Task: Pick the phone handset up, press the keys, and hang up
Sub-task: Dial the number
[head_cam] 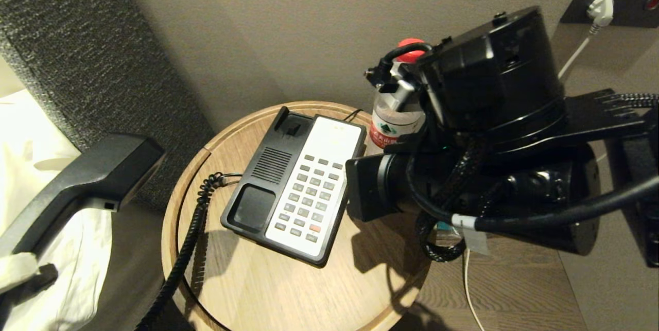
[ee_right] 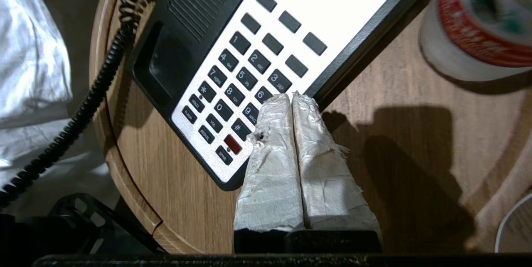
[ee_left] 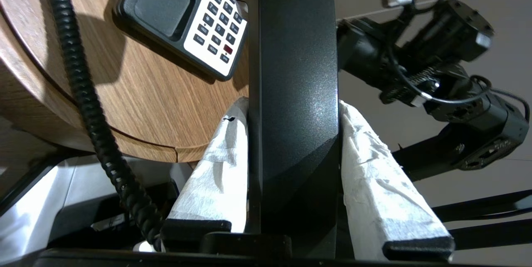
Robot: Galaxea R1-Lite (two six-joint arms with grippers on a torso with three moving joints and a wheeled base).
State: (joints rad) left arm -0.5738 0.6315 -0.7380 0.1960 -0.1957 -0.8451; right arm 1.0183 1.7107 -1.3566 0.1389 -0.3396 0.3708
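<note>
The phone handset is a long black receiver, lifted off the base and held in the air left of the table. My left gripper is shut on the handset, with one white-wrapped finger on each side. Its coiled cord hangs down over the table's edge. The black-and-white phone base lies on the table with its cradle empty. My right gripper is shut, its tips together just above the keys, beside the 6 and the 9. In the head view the right wrist hides that gripper.
The base sits on a round wooden table with a raised rim. A water bottle with a red cap stands behind the base, close to my right arm. White bedding lies at the left. A white plug sits in a wall socket.
</note>
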